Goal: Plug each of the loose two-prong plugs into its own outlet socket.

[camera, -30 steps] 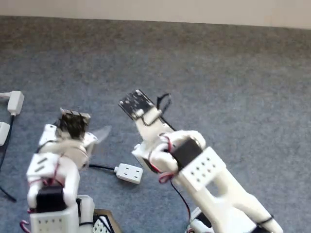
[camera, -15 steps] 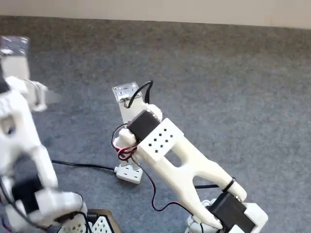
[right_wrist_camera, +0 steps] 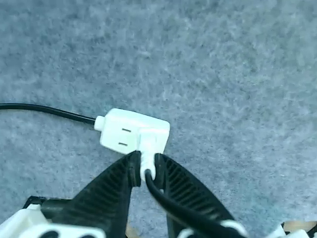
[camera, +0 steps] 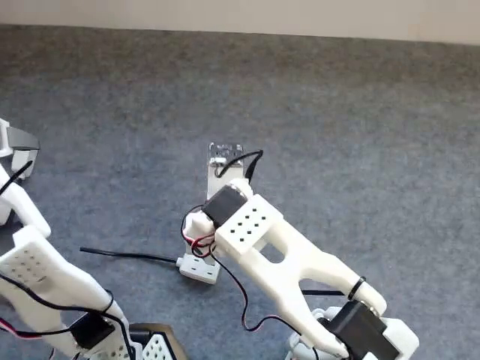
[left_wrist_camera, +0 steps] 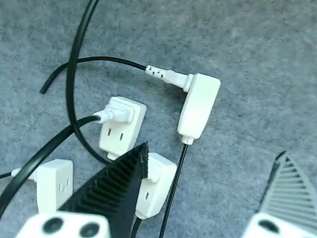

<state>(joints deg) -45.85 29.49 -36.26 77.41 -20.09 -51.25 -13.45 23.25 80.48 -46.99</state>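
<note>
Now the right gripper is pinching a plug at its outlet socket.
Its jaws are gripping the plug's neck, nearly shut; the left gripper is hanging wide open, holding nothing, above white connectors.

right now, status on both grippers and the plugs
Right gripper shut on plug, butted against socket. Left gripper open over plugs already in sockets. Black cords cross that cluster.

I've swung the left arm out to the far left, putting the left gripper over the plugs and sockets, and lowered the right arm onto the centre outlet socket.
</note>
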